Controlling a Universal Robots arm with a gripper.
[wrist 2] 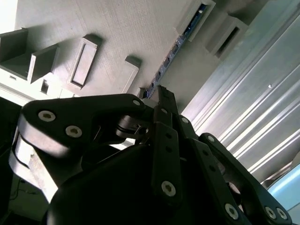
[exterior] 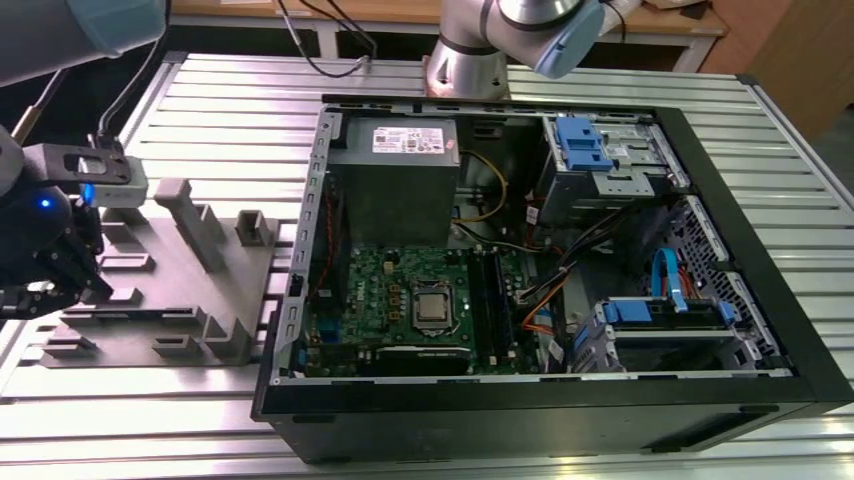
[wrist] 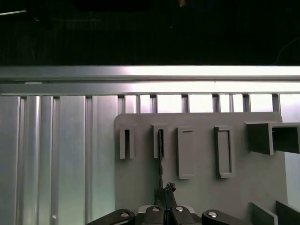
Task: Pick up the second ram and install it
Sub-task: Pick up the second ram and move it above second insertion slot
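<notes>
While the pick-up step is in hand, the tool (wrist: pixel 166 191) is shut and empty by the near end of the second ram (wrist: pixel 161 157), which stands on edge in the grey tray (wrist: pixel 201 194); freeing it likely calls for a straight lift.

A black metal claw (wrist 2: pixel 161 93) of jointed link bars with silver rivets takes up the foreground. Its tips are drawn together, empty, by the near end of the second ram (wrist 2: pixel 178 43), a long, thin, dark memory stick with a bluish edge. The stick stands on edge on a flat grey plastic tray (wrist 2: pixel 131 28), its far end in a raised grey slotted holder (wrist 2: pixel 206 10). Low rectangular grey blocks (wrist 2: pixel 84 61) rise from the tray nearby. Beside the tray runs the ribbed silver aluminium surface (wrist 2: pixel 253 108).
</notes>
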